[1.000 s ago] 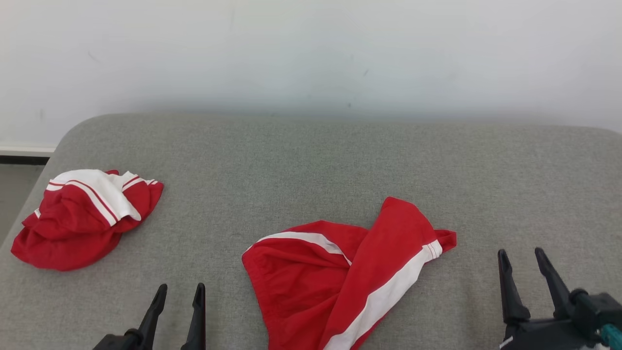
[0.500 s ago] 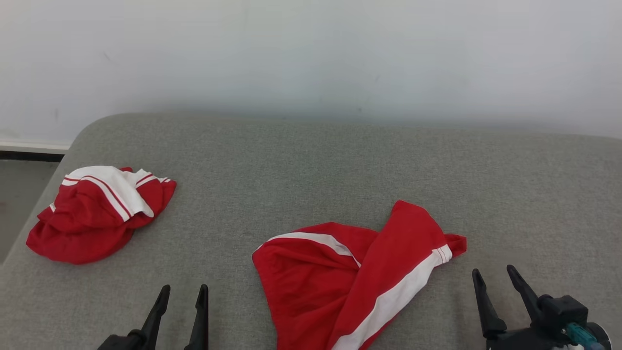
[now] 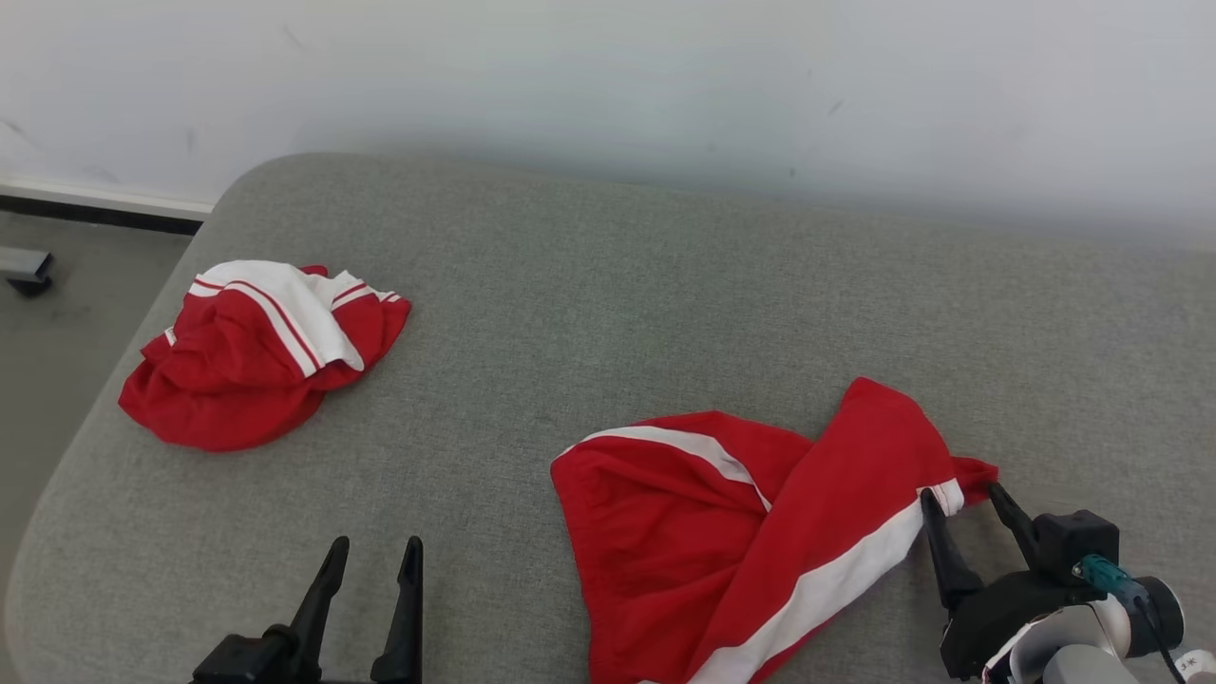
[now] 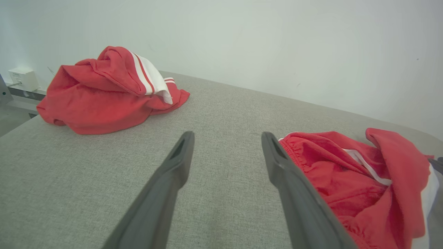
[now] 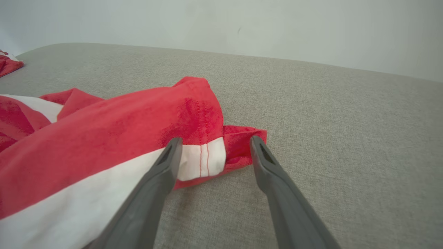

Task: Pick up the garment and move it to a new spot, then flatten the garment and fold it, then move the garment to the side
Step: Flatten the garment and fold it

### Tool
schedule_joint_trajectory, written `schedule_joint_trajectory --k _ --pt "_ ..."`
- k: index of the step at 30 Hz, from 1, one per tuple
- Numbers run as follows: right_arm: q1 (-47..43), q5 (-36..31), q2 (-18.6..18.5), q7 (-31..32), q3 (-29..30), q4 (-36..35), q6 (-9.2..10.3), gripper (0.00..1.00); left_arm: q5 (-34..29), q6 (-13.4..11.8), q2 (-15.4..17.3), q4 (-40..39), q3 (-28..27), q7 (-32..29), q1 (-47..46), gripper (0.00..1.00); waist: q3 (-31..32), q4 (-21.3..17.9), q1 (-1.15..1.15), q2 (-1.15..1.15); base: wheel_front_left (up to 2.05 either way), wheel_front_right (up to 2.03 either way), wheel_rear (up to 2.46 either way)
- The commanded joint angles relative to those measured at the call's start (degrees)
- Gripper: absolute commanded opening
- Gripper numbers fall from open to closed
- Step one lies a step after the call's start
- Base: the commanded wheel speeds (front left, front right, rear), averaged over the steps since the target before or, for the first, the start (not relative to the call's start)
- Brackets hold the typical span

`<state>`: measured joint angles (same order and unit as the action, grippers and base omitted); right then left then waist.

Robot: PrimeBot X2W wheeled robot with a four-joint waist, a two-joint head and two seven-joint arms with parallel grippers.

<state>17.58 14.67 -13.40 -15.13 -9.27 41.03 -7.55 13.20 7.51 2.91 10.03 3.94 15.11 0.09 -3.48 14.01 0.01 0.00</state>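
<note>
The right gripper (image 3: 959, 494) stands wide open and low at the near right of the grey padded surface (image 3: 617, 285). Its two dark fingers straddle the hem corner of the garment (image 3: 722, 532), with nothing clamped. In the right wrist view the end of the white stripe and a small red flap lie between the fingers. Whether either finger touches the cloth cannot be told. The left gripper (image 3: 376, 546) is just as wide open, empty, near the front edge left of the middle. It points over bare fabric, with the garment's elastic waistband just beside its right finger in the left wrist view. The garment, red shorts with a white side stripe, lies rumpled and partly folded over itself at the front edge, right of the middle. A second red-and-white bundle (image 3: 256, 361) sits crumpled near the left edge, towards the far left rounded corner, well apart from the first. Beyond the far edge rises a plain white wall (image 3: 608, 76). Left of the surface is grey floor (image 3: 57, 332) with a dark skirting strip (image 3: 95, 201). The garment's near part is cut off at the bottom of the head view, and a small grey object (image 3: 24, 269) on the floor is cut off too.
</note>
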Motion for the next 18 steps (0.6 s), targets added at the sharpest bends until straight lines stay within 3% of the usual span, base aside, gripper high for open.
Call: schedule_joint_trajectory --k 1,2,3,4,11,18 --pt "0.84 0.11 -0.28 -0.01 0.18 1.21 0.13 0.97 0.27 -0.10 -0.01 0.02 0.14 0.06 -0.93 1.00 -1.59 1.67 -0.01 0.00 0.00 0.00 0.00" --pt "1.22 0.32 -0.29 -0.01 0.27 2.02 0.13 0.81 0.31 -0.10 -0.01 0.05 0.32 0.06 -1.08 1.00 -1.78 1.94 -0.01 0.00 0.00 0.00 0.00" --pt "1.52 0.52 -0.26 -0.01 0.20 2.64 0.13 0.48 0.35 -0.10 -0.01 0.06 0.35 0.06 -1.17 1.00 -1.94 2.13 -0.01 0.00 0.00 0.00 0.00" --pt "1.76 0.52 -0.26 -0.01 0.18 3.02 0.13 0.00 0.43 -0.10 -0.01 0.08 0.34 0.06 -1.21 1.00 -2.04 2.23 -0.01 0.00 0.00 0.00 0.00" --pt "-0.85 1.59 0.43 -0.02 0.41 0.31 0.14 0.00 0.92 -0.10 -0.01 0.10 -0.25 0.05 -0.47 1.00 -1.52 0.94 -0.01 0.00 0.00 0.00 0.00" --pt "-6.95 2.64 0.28 -0.02 1.23 -9.89 0.14 0.00 1.06 -0.10 0.00 0.12 -0.65 0.05 0.88 1.00 0.39 -2.64 -0.01 0.00 0.00 0.00 0.00"
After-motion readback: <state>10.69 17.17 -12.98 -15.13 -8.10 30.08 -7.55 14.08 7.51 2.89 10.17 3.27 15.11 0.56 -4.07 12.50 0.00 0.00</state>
